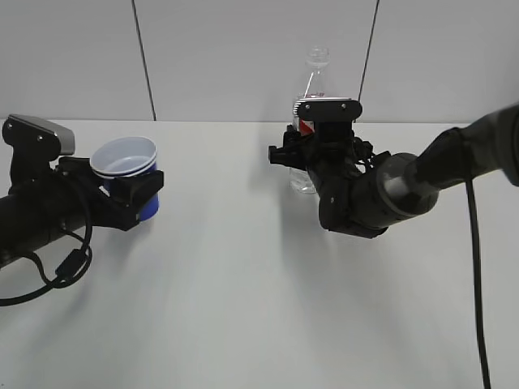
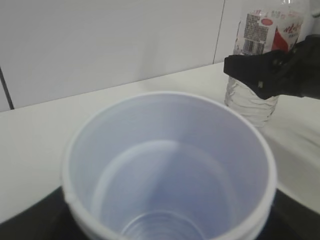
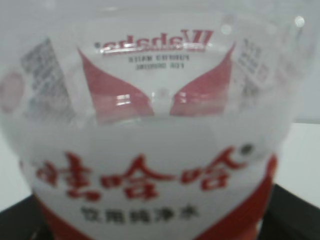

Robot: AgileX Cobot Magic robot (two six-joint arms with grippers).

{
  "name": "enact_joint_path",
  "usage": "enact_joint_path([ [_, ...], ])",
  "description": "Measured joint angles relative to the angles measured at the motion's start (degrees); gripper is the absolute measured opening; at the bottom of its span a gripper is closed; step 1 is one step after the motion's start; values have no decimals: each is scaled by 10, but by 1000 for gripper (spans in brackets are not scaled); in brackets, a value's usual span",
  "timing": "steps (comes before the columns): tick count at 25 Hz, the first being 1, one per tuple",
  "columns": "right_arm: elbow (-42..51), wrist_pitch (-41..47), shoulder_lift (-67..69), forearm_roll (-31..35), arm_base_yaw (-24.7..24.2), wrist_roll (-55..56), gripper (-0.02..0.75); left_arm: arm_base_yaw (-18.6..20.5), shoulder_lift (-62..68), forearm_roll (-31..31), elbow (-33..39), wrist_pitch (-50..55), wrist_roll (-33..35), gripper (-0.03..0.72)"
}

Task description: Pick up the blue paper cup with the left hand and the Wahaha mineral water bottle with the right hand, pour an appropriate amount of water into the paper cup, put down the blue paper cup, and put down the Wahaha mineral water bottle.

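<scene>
The blue paper cup sits upright between the fingers of my left gripper, which is shut on it at the left of the table. In the left wrist view the cup fills the frame, white inside and empty. Its base does not touch the table. The Wahaha mineral water bottle stands upright at the back centre, uncapped, its label filling the right wrist view. My right gripper is shut on its body below the neck. Clear water shows in its ribbed lower part.
The white table runs back to a pale panelled wall. A black cable loops under the left arm, and another cable hangs from the right arm. A wide gap separates cup and bottle.
</scene>
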Motion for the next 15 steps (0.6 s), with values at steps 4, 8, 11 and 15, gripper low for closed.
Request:
enact_joint_path([
  [4, 45, 4, -48, -3, 1, -1, 500, 0, 0, 6, 0, 0, 0, 540],
  [8, 105, 4, -101, -16, 4, -1, 500, 0, 0, 17, 0, 0, 0, 540],
  [11, 149, 4, -139, -41, 8, -3, 500, 0, 0, 42, 0, 0, -1, 540],
  [15, 204, 4, -190, -79, 13, -3, 500, -7, 0, 68, 0, 0, -15, 540],
])
